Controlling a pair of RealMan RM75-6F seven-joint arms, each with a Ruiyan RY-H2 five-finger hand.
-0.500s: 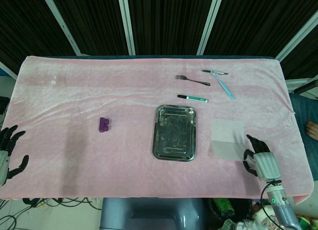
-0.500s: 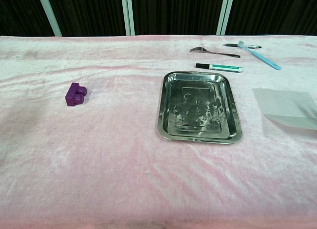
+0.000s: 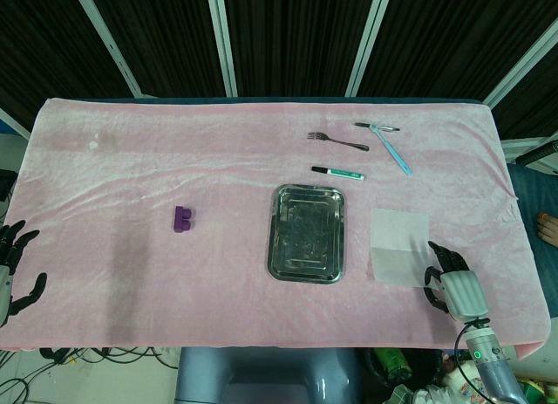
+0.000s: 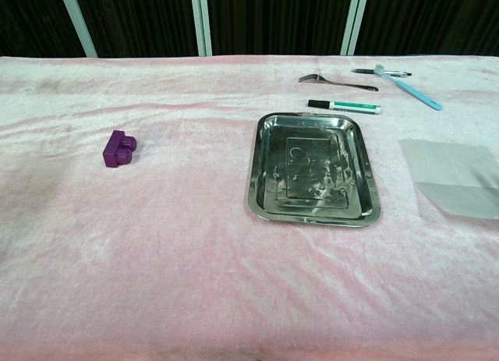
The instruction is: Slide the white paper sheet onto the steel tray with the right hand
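Note:
The white paper sheet [image 3: 399,246] [image 4: 456,176] lies flat on the pink cloth, a short way right of the steel tray [image 3: 307,233] [image 4: 314,168], not touching it. My right hand [image 3: 455,286] hovers just beyond the sheet's near right corner, half open, holding nothing; the chest view does not show it. My left hand [image 3: 12,269] sits at the far left edge of the table, fingers apart and empty. The tray holds nothing.
A purple block [image 3: 182,218] [image 4: 118,148] sits left of the tray. Behind the tray lie a green-capped marker [image 3: 338,172] [image 4: 344,106], a fork [image 3: 336,142] [image 4: 337,82], a blue toothbrush [image 3: 391,150] [image 4: 409,88] and a black pen [image 3: 376,126].
My right hand has barely moved. The left hand has slipped a little further left. The paper's near part has come down and lies flatter.

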